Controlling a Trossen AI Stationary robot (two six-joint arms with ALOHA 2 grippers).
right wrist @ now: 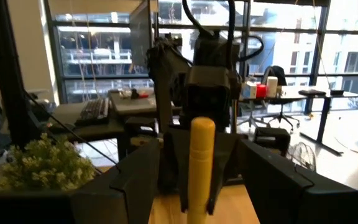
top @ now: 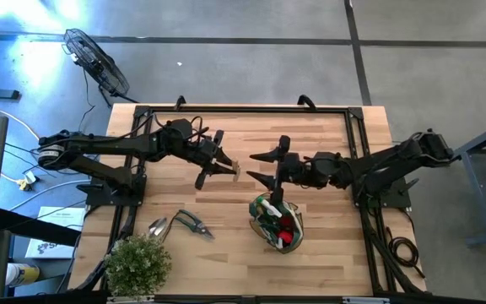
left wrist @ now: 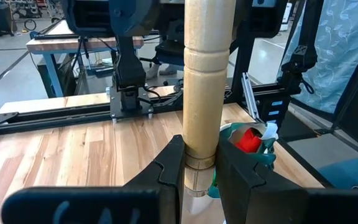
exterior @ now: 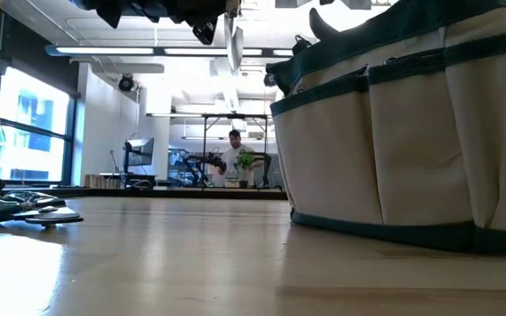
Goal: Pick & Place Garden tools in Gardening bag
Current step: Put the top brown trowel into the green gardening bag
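Note:
My left gripper is above mid-table, shut on a wooden-handled trowel that it holds upright. The trowel's metal blade hangs down. My right gripper is open and empty, facing the trowel from the right. Its fingers stand apart on either side of the handle's rounded top without touching it. The gardening bag stands on the table near the right gripper, holding tools and a red piece. Green-handled pruners and a silver scoop lie on the table at the near left. My left gripper pinches the trowel's wooden handle at its lower end, by the ferrule, between its two fingers. The fingers come level from the table's left and lie across the handle. The trowel stands upright, handle up and blade down, lifted clear of the table.
A bushy potted plant stands at the near left corner. The bag fills the right of the low view, with the pruners at its left. A person shows far off in the room behind. Bare wood lies between the arms and the far edge.

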